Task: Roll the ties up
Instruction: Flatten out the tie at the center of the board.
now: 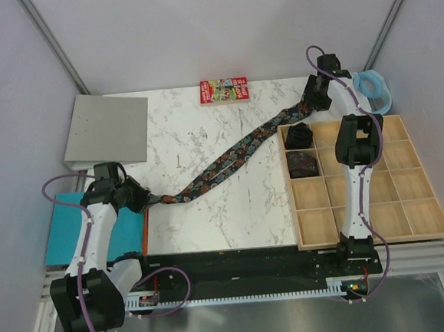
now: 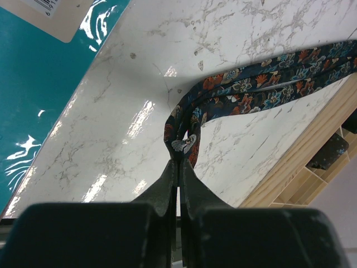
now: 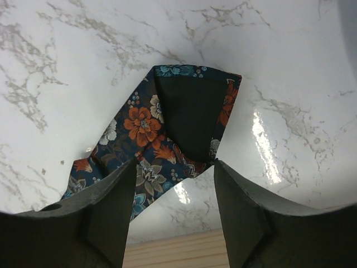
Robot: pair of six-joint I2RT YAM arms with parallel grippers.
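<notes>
Black arm bases fill the bottom of the overhead view. Beyond them one unrolled tie (image 1: 236, 153) runs in a long diagonal across the marble table (image 1: 210, 213). Its folded middle is near, at the left gripper (image 1: 142, 201), and its wide end is far, at the right gripper (image 1: 314, 97), just beside the wooden compartment tray (image 1: 370, 237). Two coiled ties (image 1: 300, 137) already sit in the tray's far-left cells. From the left wrist, the dark fingers (image 2: 164, 187) are pressed together, pinching the fold. The cloth bunches into a small loop just past the tips, then runs up and right toward the tray. From the right wrist, the fingers (image 3: 111, 206) stand spread. The wide end, its tip folded back to show dark lining, lies on the marble between and ahead of them, ungripped. Each arm is at its own end of the strip, so a roll would probably have to travel along that diagonal. The pinched fold looks like the likelier start.
</notes>
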